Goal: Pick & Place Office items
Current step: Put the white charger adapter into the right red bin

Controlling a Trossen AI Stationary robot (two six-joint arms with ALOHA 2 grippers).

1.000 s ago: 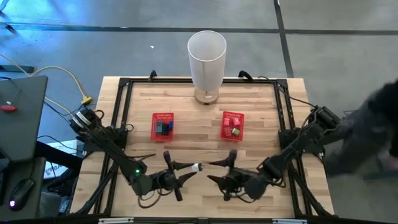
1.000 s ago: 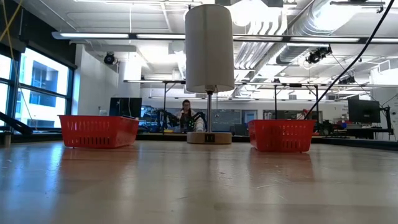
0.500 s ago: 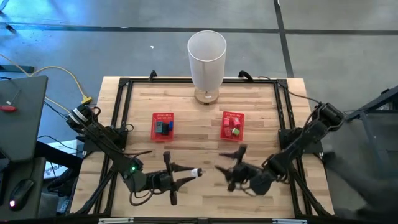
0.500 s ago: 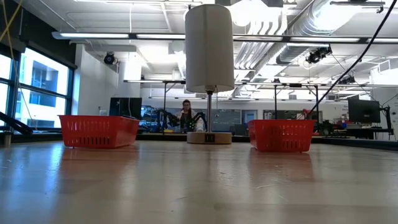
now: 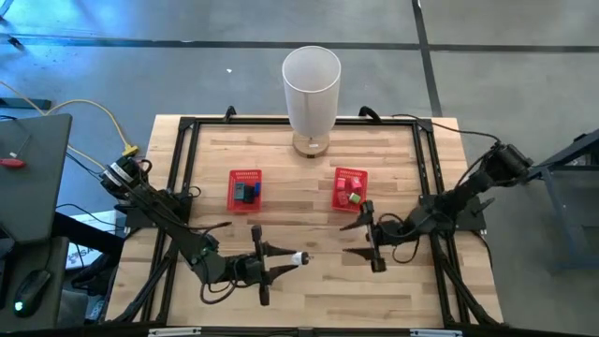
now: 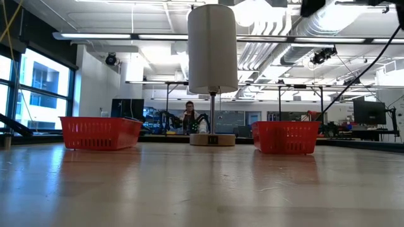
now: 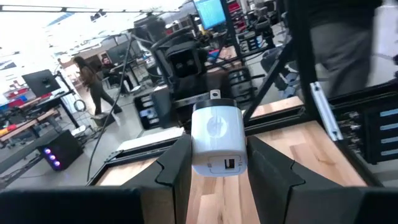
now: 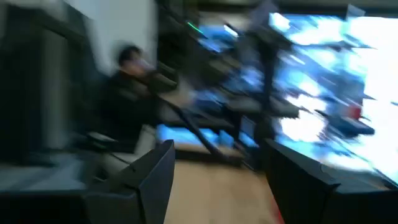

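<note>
My left gripper point(image 5: 284, 259) is near the table's near edge, pointing right, shut on a small white charger plug point(image 7: 217, 141), which also shows in the high view point(image 5: 297, 256). My right gripper point(image 5: 358, 237) is open and holds nothing, just near of the right red basket point(image 5: 350, 188); its wrist view point(image 8: 217, 180) is blurred. That basket holds red, green and pink items. The left red basket point(image 5: 246, 190) holds blue, teal and black items. Both baskets stand on the table. My left gripper pinches the white charger plug between its two fingers point(image 7: 175, 168), one on each side face of the body point(image 7: 198, 146). The fingers come level from the table's left. The plug is lifted clear of the table, with its metal prongs point(image 7: 214, 94) pointing away from the gripper.
A tall white cylinder point(image 5: 311, 86) stands on a round base at the middle of the far edge. A black frame point(image 5: 183, 159) runs around the wooden table. Bare wood lies between the baskets and the near edge. A person point(image 6: 188, 115) sits far off in the room.
My right gripper has drawn away from my left gripper, moving toward the table's right and far side to the right basket, turning as it went, and staying open. My left gripper has kept the white plug almost in place. A person at the table's right side has gone out of view.
</note>
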